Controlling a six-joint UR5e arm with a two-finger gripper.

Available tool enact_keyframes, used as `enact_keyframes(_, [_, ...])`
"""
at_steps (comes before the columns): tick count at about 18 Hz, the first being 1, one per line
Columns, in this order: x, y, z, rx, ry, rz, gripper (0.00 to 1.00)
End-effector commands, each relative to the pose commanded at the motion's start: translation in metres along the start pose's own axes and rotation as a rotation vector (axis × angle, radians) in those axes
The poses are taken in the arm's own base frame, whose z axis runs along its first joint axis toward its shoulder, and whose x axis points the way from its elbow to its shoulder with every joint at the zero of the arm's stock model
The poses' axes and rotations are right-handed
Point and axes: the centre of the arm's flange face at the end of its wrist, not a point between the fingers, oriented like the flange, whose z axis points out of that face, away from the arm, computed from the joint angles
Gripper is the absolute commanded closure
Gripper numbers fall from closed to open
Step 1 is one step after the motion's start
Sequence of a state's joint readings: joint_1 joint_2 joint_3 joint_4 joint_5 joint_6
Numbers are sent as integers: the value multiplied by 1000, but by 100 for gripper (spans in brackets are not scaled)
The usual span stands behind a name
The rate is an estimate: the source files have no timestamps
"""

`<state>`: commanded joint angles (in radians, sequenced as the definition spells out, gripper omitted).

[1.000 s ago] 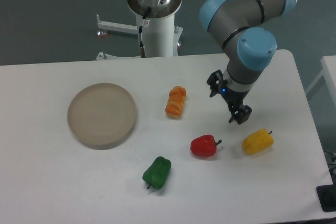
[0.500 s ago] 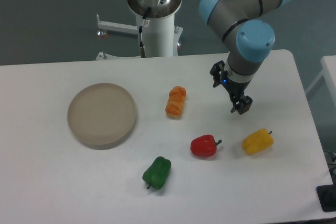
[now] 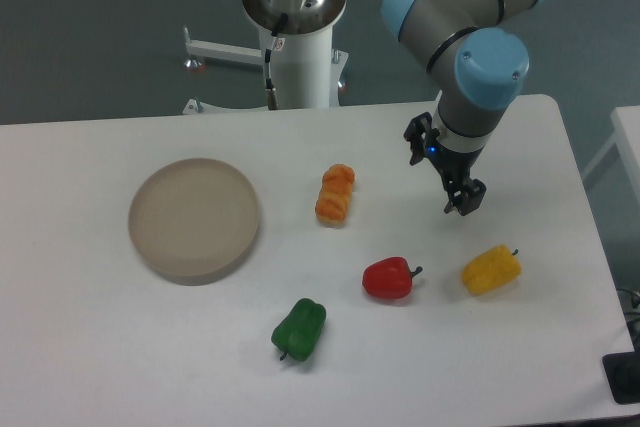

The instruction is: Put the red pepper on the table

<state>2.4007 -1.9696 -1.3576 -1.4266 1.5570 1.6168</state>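
Note:
The red pepper [image 3: 388, 278] lies on the white table [image 3: 120, 347], right of centre, its dark stem pointing right. My gripper [image 3: 443, 169] hangs above the table, up and to the right of the pepper and well apart from it. Its fingers are spread and nothing is between them.
A round beige plate [image 3: 195, 219] sits at the left. An orange lumpy bread roll lies near the middle, a green pepper [image 3: 299, 328] toward the front, and a yellow pepper [image 3: 491, 269] just right of the red one. The robot's base column [image 3: 295, 37] stands at the back.
The gripper has drifted back and slightly right, farther from the red pepper. The pepper and the other objects stay where they were.

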Motion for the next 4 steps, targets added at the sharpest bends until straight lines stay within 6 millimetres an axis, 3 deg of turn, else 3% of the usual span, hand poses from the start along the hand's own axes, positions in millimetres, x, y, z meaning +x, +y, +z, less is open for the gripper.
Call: enact_keyframes(4, [-1,-2,1,17,-4,-1,0])
